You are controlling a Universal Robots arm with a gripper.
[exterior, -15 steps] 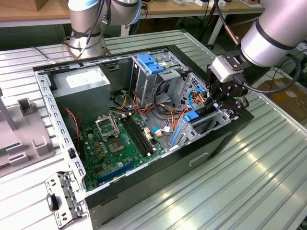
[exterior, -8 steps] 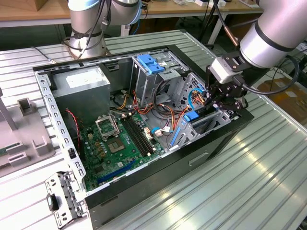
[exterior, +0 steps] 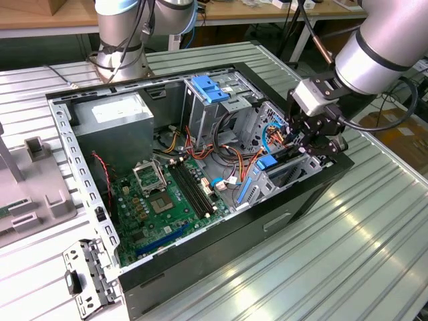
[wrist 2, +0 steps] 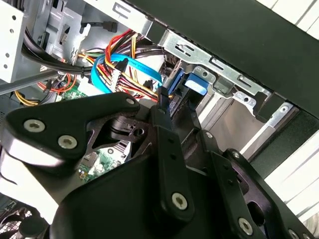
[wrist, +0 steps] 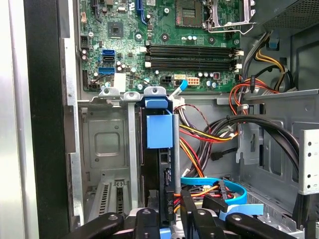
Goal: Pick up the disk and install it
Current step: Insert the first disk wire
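The disk [exterior: 267, 162] stands on edge in the narrow metal drive bay at the case's end on the exterior view's right. Its blue carrier end [wrist: 159, 130] faces the motherboard, and its dark edge runs back toward my fingers. My gripper [exterior: 302, 137] hangs over the other end of the bay, and its black fingers [wrist: 188, 211] straddle the disk's rear edge and are not yet shut on it. In the second wrist view the blue carrier rail [wrist 2: 195, 83] sits just beyond a fingertip [wrist 2: 162, 112], against the bay's metal frame.
The open black case [exterior: 221, 231] lies on a ribbed metal table. It holds a green motherboard [exterior: 164, 200], a grey power-supply box [exterior: 114, 127], a blue bracket [exterior: 208, 89] on the drive cage, and coloured cables [wrist: 209, 137] beside the bay. A second arm's base [exterior: 120, 47] stands behind.
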